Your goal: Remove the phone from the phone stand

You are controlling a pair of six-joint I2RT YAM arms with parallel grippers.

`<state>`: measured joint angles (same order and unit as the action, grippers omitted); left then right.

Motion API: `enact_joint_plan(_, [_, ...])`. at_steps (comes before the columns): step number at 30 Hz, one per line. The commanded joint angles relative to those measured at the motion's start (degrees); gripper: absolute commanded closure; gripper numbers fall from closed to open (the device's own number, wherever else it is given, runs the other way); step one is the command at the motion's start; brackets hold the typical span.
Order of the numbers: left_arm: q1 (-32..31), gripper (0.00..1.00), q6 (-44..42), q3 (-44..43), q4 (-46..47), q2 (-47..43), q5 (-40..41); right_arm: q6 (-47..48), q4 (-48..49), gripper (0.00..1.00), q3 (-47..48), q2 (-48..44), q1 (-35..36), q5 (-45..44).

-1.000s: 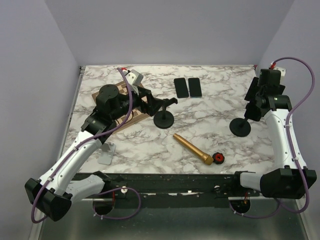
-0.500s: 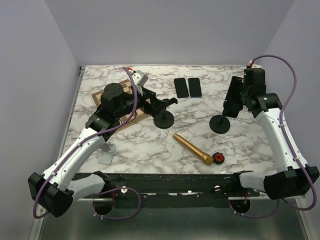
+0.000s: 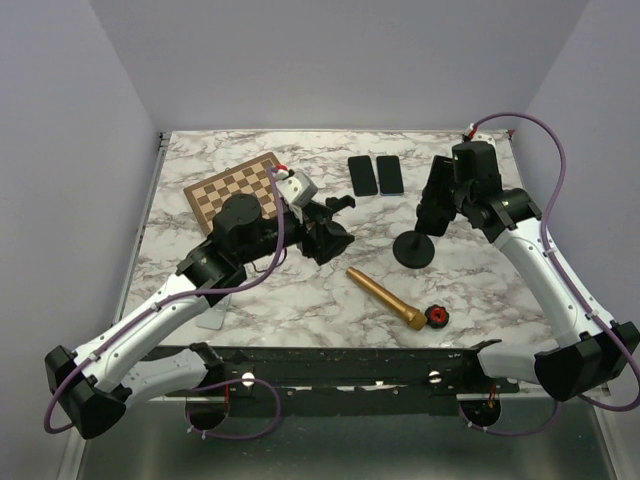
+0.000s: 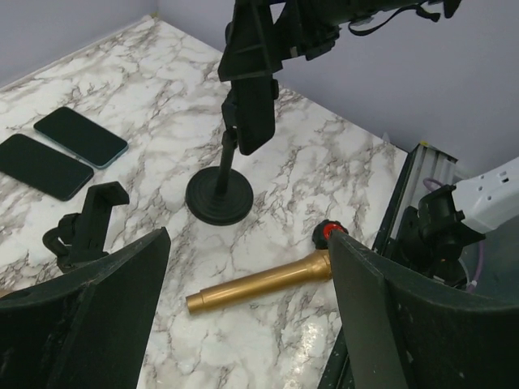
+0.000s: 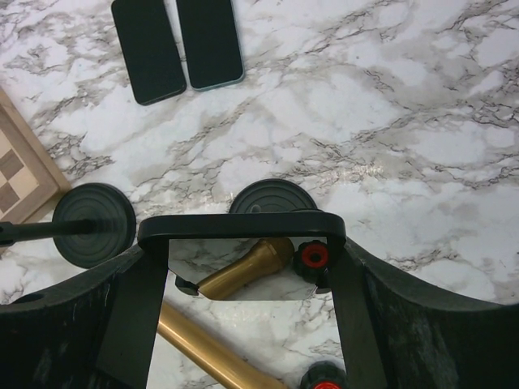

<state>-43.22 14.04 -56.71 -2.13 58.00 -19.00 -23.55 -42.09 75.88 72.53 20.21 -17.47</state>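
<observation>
My right pincer [image 5: 243,237] is clenched on the black glass phone [image 4: 253,109], seated atop the black round-based stand [image 4: 219,198]. Next it likely needs pulling upward. My left pincer [image 4: 247,243] hangs released.

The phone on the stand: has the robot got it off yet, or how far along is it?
Not off yet. Done: the right fingers grip the phone at its top end. In hand: the phone looks seated on its stand, not separated. Left: lifting it clear and setting it down. The left fingers hang open and empty beside a second stand, which is bare.
</observation>
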Motion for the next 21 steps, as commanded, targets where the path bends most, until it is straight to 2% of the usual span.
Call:
enact_joint_plan(1, [-3.59, 0.14, 5.71, 3.38, 6.72, -3.64, 6.5, -2.52, 0.13, 0.56, -1.71, -0.28, 0.97, 2.68])
enact_joint_plan(3, [-5.52, 0.14, 7.88, 4.41, 8.07, -3.7, 8.43, -1.29, -0.19, 0.39, -1.52, -0.03, 0.97, 3.49])
enact_joint_plan(9, [-12.25, 0.12, 13.51, 6.99, 10.72, -2.16, 13.81, 2.37, -0.68, 0.01, -1.13, -0.45, 1.04, 4.29])
enact_joint_plan(15, [-20.26, 0.11, 15.12, 7.92, 11.27, -0.24, 21.05, 5.02, -3.03, 0.0, -1.08, -0.61, 1.06, 2.59])
enact_joint_plan(21, [-24.87, 0.11, 16.57, 7.66, 9.82, 3.01, 24.48, 8.71, -1.57, 0.0, -1.73, -2.25, 1.02, 3.02])
